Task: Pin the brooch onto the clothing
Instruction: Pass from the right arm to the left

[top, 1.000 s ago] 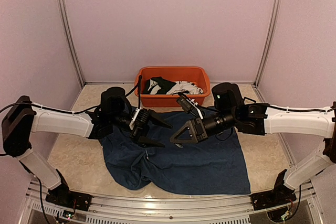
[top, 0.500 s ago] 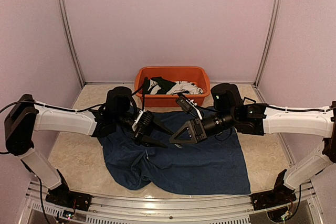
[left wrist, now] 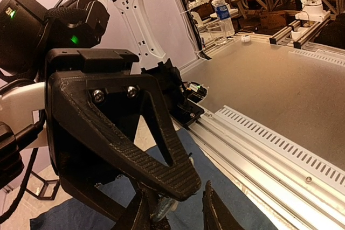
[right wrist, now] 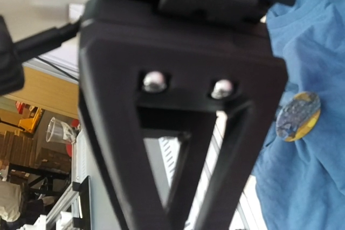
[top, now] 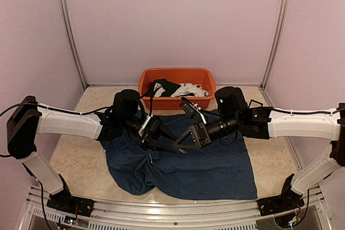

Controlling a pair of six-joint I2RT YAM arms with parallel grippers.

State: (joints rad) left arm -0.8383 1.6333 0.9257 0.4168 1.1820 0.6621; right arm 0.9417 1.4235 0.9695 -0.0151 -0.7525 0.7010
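Note:
The navy T-shirt [top: 207, 171] lies spread on the table in front of the tub. The brooch [right wrist: 298, 116], a small round blue and yellow disc, is held above the shirt [right wrist: 312, 36] by my right gripper in the right wrist view. My left gripper [top: 170, 143] is partly open high over the shirt's upper middle. In its wrist view the left gripper [left wrist: 175, 215] has a small bluish piece [left wrist: 163, 207] beside its left finger, half hidden. My right gripper [top: 178, 145] points at the left one, tip to tip. A black finger fills the right wrist view, hiding how the right jaws stand.
An orange tub [top: 161, 102] holding black and white garments [top: 180, 88] stands at the back, just behind the shirt. Bare table [top: 75, 154] shows left and right of the shirt. A metal rail [top: 161, 220] runs along the near edge. Walls close in the sides.
My left gripper has moved right and a little down, up to the right gripper's tip. The right gripper has barely moved. The shirt has not moved.

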